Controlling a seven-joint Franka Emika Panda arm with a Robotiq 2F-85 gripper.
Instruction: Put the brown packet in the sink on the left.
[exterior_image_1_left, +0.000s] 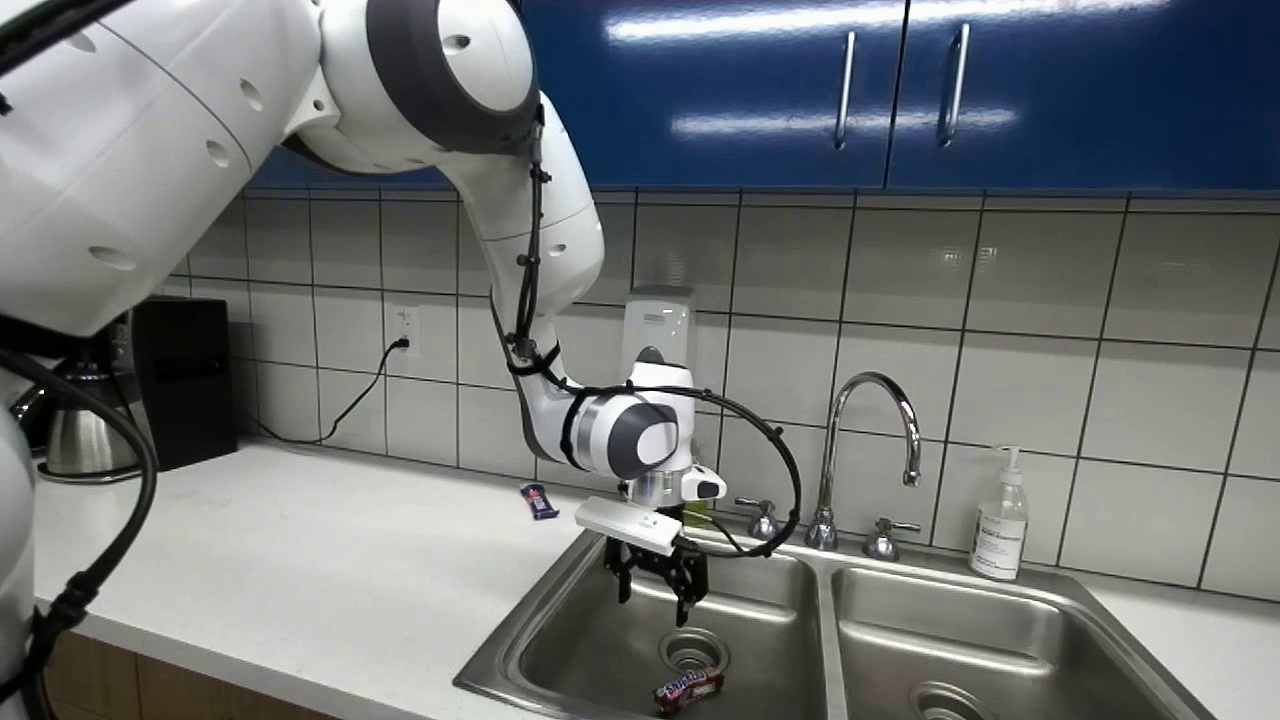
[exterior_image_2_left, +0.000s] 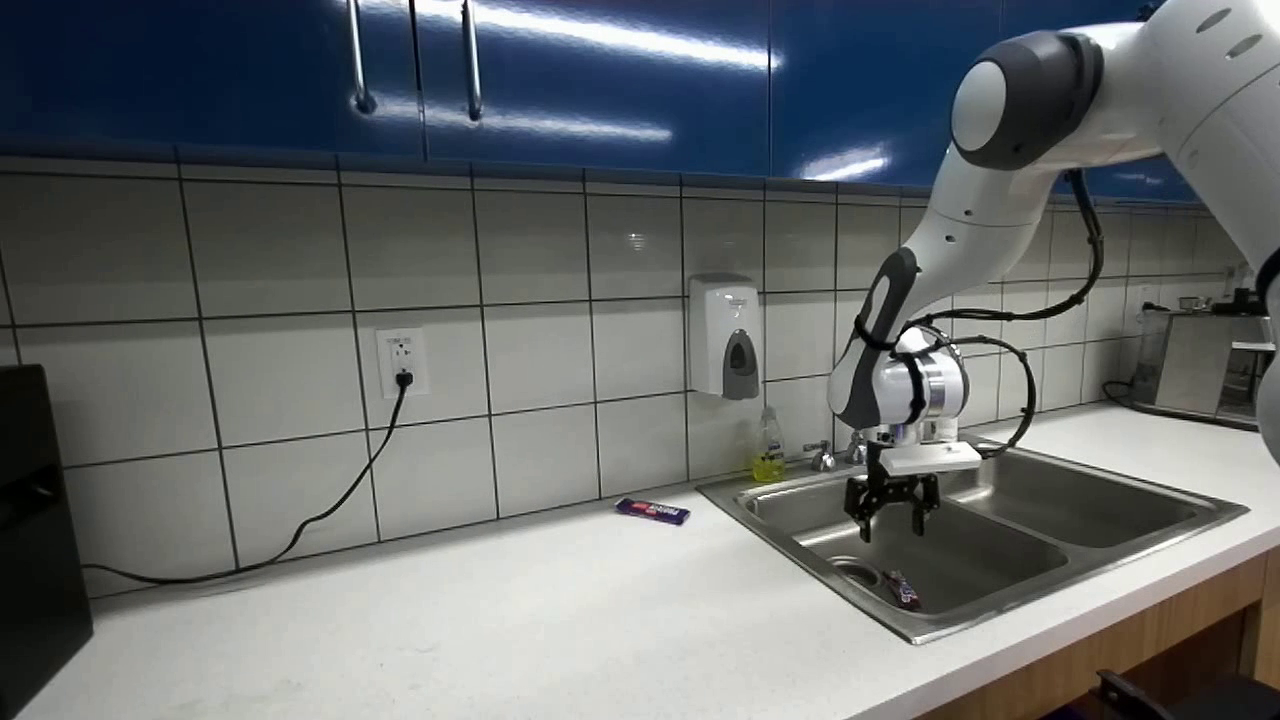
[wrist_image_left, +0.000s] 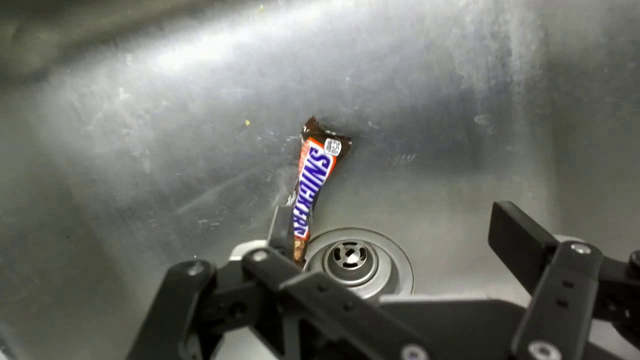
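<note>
In an exterior view, the brown packet (exterior_image_1_left: 689, 689) lies in the left sink (exterior_image_1_left: 590, 650). In an exterior view, a purple packet (exterior_image_2_left: 653, 512) lies on the table (exterior_image_2_left: 480, 620), farther left. In the wrist view, the end effector (wrist_image_left: 397, 232) gapes wide; the brown packet perhaps touches the drain (wrist_image_left: 351, 256).

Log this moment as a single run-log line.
gripper: open, holding nothing, over left basin | brown packet: in left basin, near drain | purple packet: on counter | placement: looks done
</note>
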